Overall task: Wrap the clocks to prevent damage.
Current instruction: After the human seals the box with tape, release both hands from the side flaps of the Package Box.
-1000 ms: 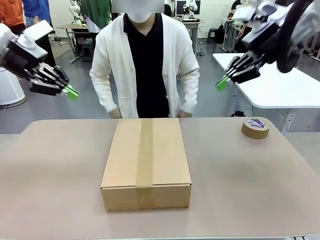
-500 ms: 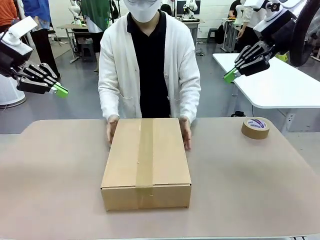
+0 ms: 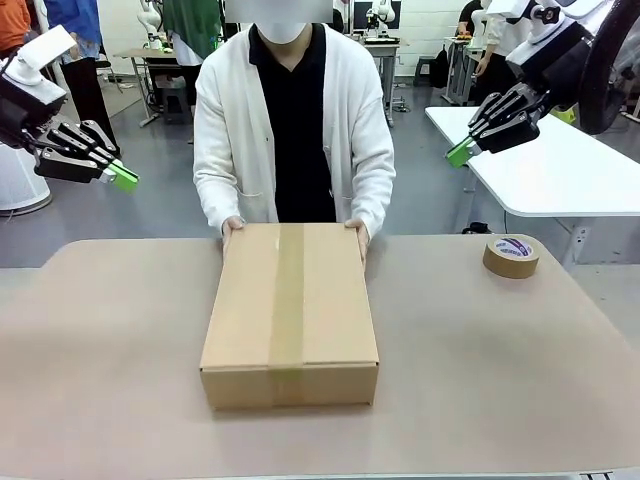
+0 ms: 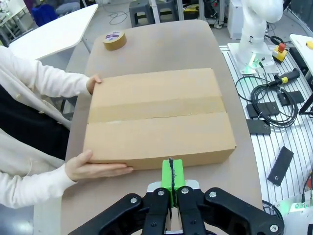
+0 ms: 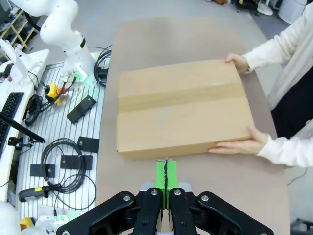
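A person grips the far corners of the taped cardboard box [image 3: 290, 312] at mid-table, seemingly to tilt or shift it; the left gripper [image 3: 123, 177] and right gripper [image 3: 459, 152] hover clear, fingers pressed together; a tape roll [image 3: 511, 256] waits nearby.

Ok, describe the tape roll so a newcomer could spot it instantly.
Start at the big cardboard box in the middle of the table. Look toward the table's far corner on the robot's right: the tape roll lies flat there alone, a small brown ring with a printed core.
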`<state>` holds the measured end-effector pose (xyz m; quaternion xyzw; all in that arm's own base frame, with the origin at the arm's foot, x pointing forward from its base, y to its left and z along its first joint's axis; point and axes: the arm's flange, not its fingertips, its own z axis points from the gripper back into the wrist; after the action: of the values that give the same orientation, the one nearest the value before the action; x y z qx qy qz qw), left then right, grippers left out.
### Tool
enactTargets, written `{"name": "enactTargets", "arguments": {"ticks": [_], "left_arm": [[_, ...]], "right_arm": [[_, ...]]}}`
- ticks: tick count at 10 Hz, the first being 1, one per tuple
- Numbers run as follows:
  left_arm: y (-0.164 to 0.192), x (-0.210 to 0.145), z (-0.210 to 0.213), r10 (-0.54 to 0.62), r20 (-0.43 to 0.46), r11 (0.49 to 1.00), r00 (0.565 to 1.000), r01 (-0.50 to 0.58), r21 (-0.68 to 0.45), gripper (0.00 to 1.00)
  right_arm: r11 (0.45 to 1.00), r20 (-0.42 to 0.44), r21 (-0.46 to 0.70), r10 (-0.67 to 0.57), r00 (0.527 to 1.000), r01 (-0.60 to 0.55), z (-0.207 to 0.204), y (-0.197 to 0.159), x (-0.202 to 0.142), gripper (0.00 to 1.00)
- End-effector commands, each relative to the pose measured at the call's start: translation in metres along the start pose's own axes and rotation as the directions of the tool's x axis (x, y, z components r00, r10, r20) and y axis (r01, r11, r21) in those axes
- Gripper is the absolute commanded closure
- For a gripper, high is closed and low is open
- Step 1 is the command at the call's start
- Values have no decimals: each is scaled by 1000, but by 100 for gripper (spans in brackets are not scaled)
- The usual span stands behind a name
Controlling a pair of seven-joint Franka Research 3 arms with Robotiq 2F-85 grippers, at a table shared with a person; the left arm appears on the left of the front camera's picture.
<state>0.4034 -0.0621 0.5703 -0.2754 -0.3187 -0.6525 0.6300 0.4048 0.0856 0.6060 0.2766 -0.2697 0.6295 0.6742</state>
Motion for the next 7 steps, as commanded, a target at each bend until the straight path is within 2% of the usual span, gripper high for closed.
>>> {"name": "enactTargets", "arguments": {"ticks": [1, 7], "left_arm": [[0, 1, 1, 1, -6, 1000, 1000, -1, -4, 100], [0, 1, 1, 1, -6, 1000, 1000, -1, -4, 100]], "right_arm": [[1000, 9, 16, -2, 1000, 2, 0, -1, 1, 99], [1000, 9, 16, -2, 1000, 2, 0, -1, 1, 99]]}}
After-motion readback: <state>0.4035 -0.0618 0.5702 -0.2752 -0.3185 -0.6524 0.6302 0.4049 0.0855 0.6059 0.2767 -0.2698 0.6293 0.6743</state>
